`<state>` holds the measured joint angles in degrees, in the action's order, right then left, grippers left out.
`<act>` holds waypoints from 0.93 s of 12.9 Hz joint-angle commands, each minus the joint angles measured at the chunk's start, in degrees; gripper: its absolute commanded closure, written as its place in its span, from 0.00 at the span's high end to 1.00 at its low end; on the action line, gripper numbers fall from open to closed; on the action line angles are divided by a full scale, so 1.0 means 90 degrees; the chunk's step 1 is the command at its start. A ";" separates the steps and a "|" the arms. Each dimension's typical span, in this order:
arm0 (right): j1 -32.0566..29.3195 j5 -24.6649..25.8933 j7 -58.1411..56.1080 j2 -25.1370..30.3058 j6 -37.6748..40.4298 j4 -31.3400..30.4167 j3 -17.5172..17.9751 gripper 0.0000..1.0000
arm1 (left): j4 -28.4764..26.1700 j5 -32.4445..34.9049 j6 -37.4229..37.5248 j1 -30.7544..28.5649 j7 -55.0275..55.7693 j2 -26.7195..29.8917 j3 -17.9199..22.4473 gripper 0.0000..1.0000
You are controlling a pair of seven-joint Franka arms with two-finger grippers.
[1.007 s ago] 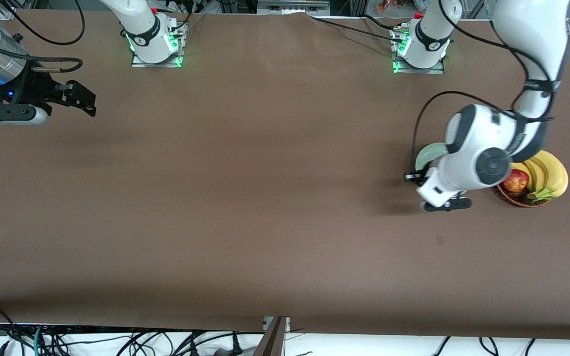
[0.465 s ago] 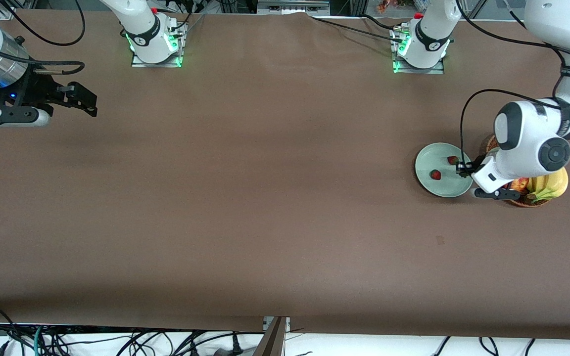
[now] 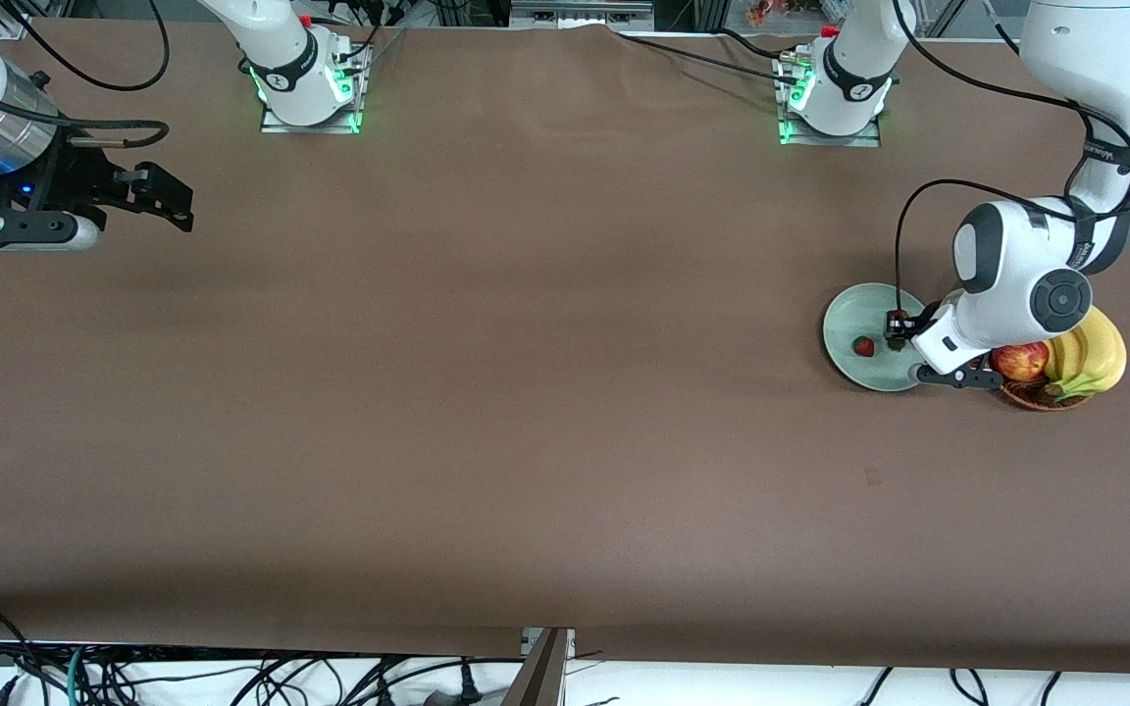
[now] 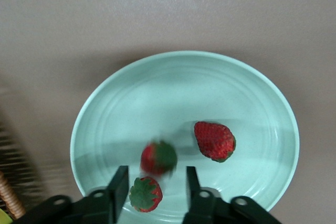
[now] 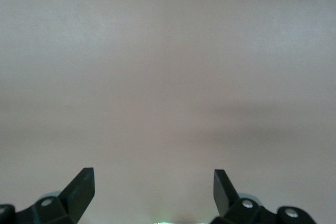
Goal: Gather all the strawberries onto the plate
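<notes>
The pale green plate (image 3: 835, 328) (image 4: 173, 93) lies toward the left arm's end of the table. My left gripper (image 3: 895, 330) (image 4: 154, 174) hangs low over it, open and holding nothing. In the left wrist view three strawberries show on the plate. One strawberry (image 4: 214, 140) lies apart from the fingers. A second, blurred strawberry (image 4: 158, 157) is just off the fingertips. The third strawberry (image 4: 146, 194) lies cap up between the fingers without touching them. The front view shows one strawberry (image 3: 863, 345) plainly. My right gripper (image 3: 178, 208) (image 5: 154, 182) waits open over bare table at the right arm's end.
A brown wicker basket (image 3: 1026, 395) (image 4: 8, 203) stands beside the plate, toward the left arm's end of the table. It holds a red apple (image 3: 1019, 361) and yellow bananas (image 3: 1090, 353). The left arm's white wrist hangs over the basket's edge.
The left arm swung toward the basket, uncovering the plate, then shifted back over it. Its gripper opened and a strawberry dropped onto the plate. The right arm has not moved.
</notes>
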<state>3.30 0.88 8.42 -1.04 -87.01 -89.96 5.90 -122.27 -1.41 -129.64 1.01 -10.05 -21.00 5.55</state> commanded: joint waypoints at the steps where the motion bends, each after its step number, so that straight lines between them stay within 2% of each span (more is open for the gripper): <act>1: -0.0074 0.0000 -0.0066 -0.0060 0.0078 0.0161 0.0077 1.00 | 0.0389 -0.0176 0.0514 0.0064 -0.0251 0.0252 0.0077 1.00; 7: -0.0084 -0.0009 -0.0066 -0.0060 0.0078 0.0161 0.0067 1.00 | 0.2225 -0.0166 0.3091 0.0064 -0.0319 0.1033 0.0038 1.00; 12: -0.0084 -0.0019 -0.0056 -0.0060 0.0058 0.0171 0.0067 1.00 | 0.3856 -0.0137 0.4714 0.0268 -0.0309 0.1229 -0.0031 1.00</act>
<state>3.30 0.87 8.42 -1.04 -87.05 -89.88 5.91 -93.28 -1.42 -92.28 1.95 -11.53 -9.19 5.03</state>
